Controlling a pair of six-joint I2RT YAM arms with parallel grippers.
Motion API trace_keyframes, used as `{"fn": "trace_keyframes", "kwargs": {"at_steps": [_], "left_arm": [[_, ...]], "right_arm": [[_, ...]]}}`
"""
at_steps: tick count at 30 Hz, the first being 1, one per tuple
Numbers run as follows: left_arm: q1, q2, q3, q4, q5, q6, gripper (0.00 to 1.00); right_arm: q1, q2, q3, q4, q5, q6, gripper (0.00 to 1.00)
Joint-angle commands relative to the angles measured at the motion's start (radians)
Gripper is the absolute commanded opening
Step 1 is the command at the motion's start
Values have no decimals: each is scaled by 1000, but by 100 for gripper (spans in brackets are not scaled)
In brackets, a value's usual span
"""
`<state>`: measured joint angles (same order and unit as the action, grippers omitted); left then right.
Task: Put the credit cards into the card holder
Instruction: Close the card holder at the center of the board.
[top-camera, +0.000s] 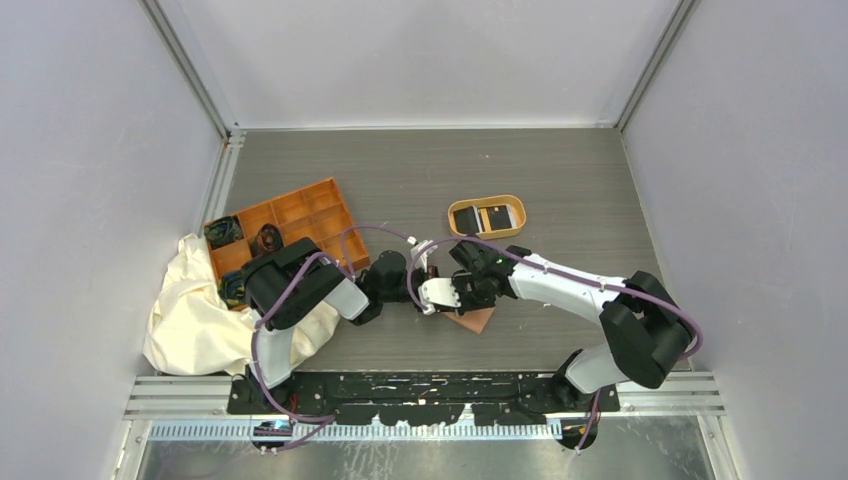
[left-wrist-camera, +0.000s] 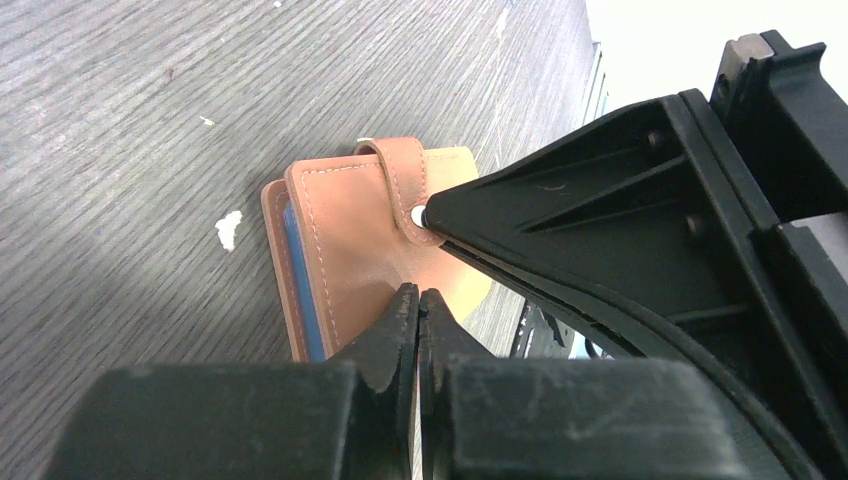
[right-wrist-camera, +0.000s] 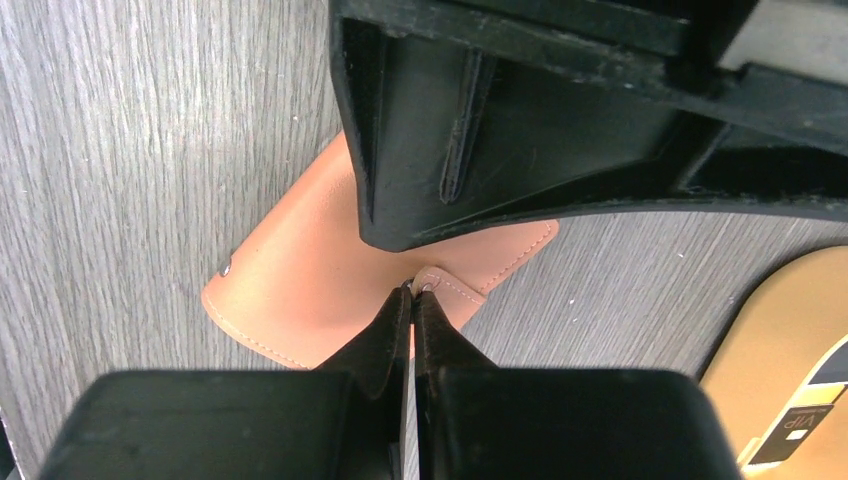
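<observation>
The pinkish-brown card holder (top-camera: 478, 322) lies closed on the table, its blue inner edge (left-wrist-camera: 300, 290) showing in the left wrist view. Both grippers meet over it. My left gripper (left-wrist-camera: 418, 296) is shut, tips resting on the holder's flat face (left-wrist-camera: 345, 240) with nothing between them. My right gripper (right-wrist-camera: 412, 290) is shut, its tips pressing on the little snap of the holder's (right-wrist-camera: 300, 290) strap. Black credit cards (top-camera: 487, 217) lie in the oval tan tray (top-camera: 486, 200) behind it; one card's (right-wrist-camera: 800, 420) corner shows in the right wrist view.
An orange compartment tray (top-camera: 290, 222) with small items stands at the left. A cream cloth (top-camera: 195, 310) is heaped beside it under the left arm. The oval tray's rim (right-wrist-camera: 770, 310) is close to the right gripper. Grey walls enclose the table.
</observation>
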<state>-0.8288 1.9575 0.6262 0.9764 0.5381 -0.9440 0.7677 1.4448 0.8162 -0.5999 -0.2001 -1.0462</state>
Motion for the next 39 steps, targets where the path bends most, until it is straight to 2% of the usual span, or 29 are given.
{"fn": "trace_keyframes", "kwargs": {"at_steps": [1,13,26,39], "left_arm": [[9,-10,-9,43,10,-3,0],[19,-33,-21,47,12,-9,0],[20,-13,12,103,16,-72,0],[18,25,52,111,-4,-104,0]], "right_arm": [[29,16,-63,-96,-29,-29,1],[50,14,-103,-122,7,-52,2],[54,14,-102,-163,-7,-63,10],[54,13,-86,-163,-22,-31,23]]}}
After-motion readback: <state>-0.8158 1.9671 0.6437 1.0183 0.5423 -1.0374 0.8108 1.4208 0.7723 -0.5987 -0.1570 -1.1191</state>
